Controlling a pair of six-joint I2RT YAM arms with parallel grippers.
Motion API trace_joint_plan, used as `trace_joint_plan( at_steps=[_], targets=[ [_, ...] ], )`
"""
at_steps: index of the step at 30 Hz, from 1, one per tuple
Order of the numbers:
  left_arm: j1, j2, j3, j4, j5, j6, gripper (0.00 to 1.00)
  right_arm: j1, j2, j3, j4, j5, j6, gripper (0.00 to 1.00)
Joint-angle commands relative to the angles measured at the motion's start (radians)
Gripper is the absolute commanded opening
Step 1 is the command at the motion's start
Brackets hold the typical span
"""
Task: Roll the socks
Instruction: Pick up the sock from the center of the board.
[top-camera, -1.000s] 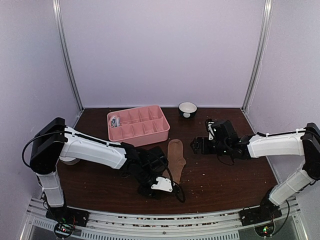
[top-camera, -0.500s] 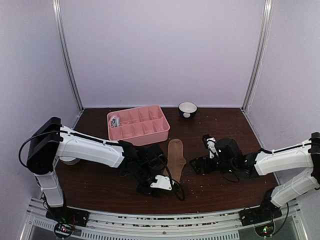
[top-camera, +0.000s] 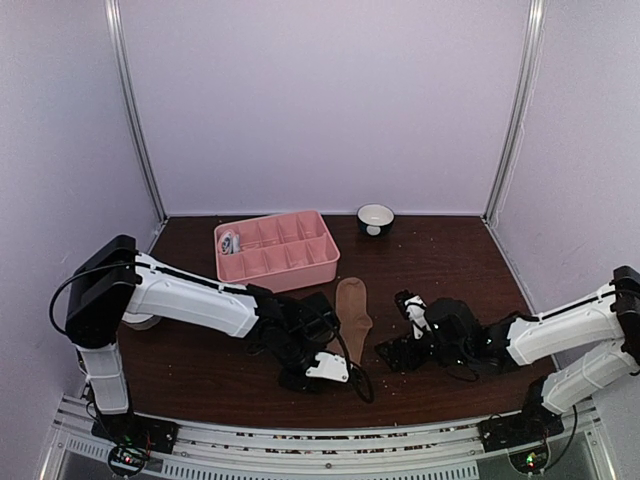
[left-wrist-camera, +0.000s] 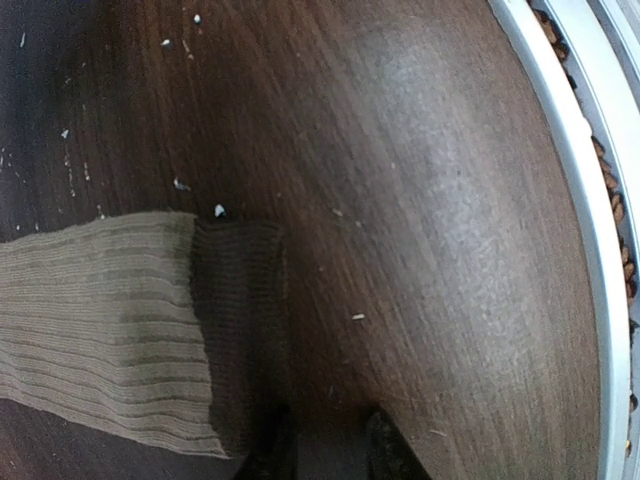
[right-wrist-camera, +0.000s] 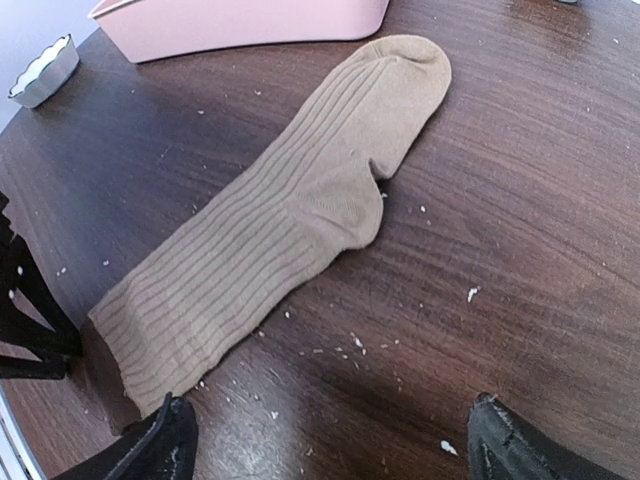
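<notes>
The tan-brown sock (top-camera: 352, 315) lies flat on the dark table, toe toward the pink tray and cuff toward the near edge. It also shows in the right wrist view (right-wrist-camera: 290, 215) and in the left wrist view (left-wrist-camera: 100, 320). My left gripper (top-camera: 340, 362) is low at the cuff end. In its wrist view the gripper (left-wrist-camera: 325, 455) is slightly open, with bare table between the fingertips beside the dark cuff. My right gripper (top-camera: 388, 352) is just right of the sock. It is wide open and empty (right-wrist-camera: 335, 450).
The pink compartmented tray (top-camera: 300, 268) stands behind the sock, and a small pale bundle (top-camera: 230, 241) lies in its far left cell. A small white bowl (top-camera: 376, 217) sits at the back. Crumbs litter the table. The metal front rail (left-wrist-camera: 590, 300) is close to my left gripper.
My right arm has swung nearer and to the left, dropping low beside the sock's cuff half. My left arm has barely moved. The sock lies as before.
</notes>
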Motion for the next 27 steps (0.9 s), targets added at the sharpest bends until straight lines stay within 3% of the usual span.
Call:
trace_joint_plan(
  at_steps=[1,5,8,13,16,21,27],
  targets=[
    [0.002,0.026,0.03,0.016,-0.02,0.009,0.23,0.024,-0.045,-0.032,0.048,0.043,0.012,0.92],
    [0.002,-0.007,0.042,-0.032,0.003,0.014,0.22,0.026,-0.108,-0.063,0.066,0.067,0.016,0.88],
    [0.004,-0.046,0.037,-0.047,-0.001,0.02,0.23,0.025,-0.149,-0.075,0.051,0.125,0.042,1.0],
    [0.005,-0.067,0.031,-0.004,-0.002,0.005,0.39,0.023,-0.203,-0.074,-0.013,0.255,0.113,1.0],
    [0.005,-0.034,0.045,0.013,-0.016,0.001,0.42,0.019,-0.222,-0.03,-0.195,0.38,0.239,1.0],
    [0.005,0.031,0.065,0.015,-0.013,0.008,0.4,0.015,-0.281,-0.078,-0.148,0.332,0.215,1.0],
    [0.005,0.066,0.075,0.028,-0.029,0.013,0.36,0.017,-0.278,-0.126,-0.05,0.235,0.147,0.87]
  ],
)
